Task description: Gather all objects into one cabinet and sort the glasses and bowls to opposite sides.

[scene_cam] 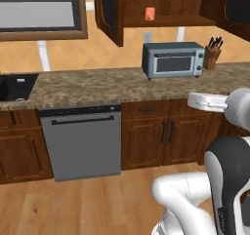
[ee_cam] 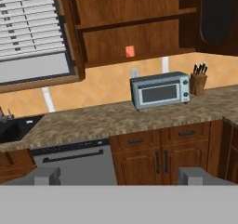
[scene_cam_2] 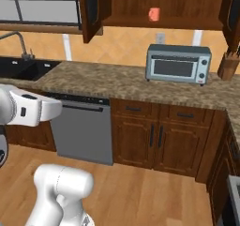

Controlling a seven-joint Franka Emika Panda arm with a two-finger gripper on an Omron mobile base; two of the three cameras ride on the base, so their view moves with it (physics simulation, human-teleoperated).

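Where the cabinet stands open, salmon-pink cup on shelf | toaster oven on granite counter | fingers wide, empty

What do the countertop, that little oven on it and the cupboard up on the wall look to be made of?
Countertop: looks like polished granite, speckled brown and grey. Toaster oven: probably brushed metal, blue-grey body with a dark glass door. Wall cabinet: dark-brown wood, with visible grain; it may be veneer. All of it is rendered.

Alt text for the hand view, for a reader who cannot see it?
An open wall cabinet holds one salmon-pink cup on its bottom board, above a grey toaster oven and knife block on a granite counter. The pincer is open.
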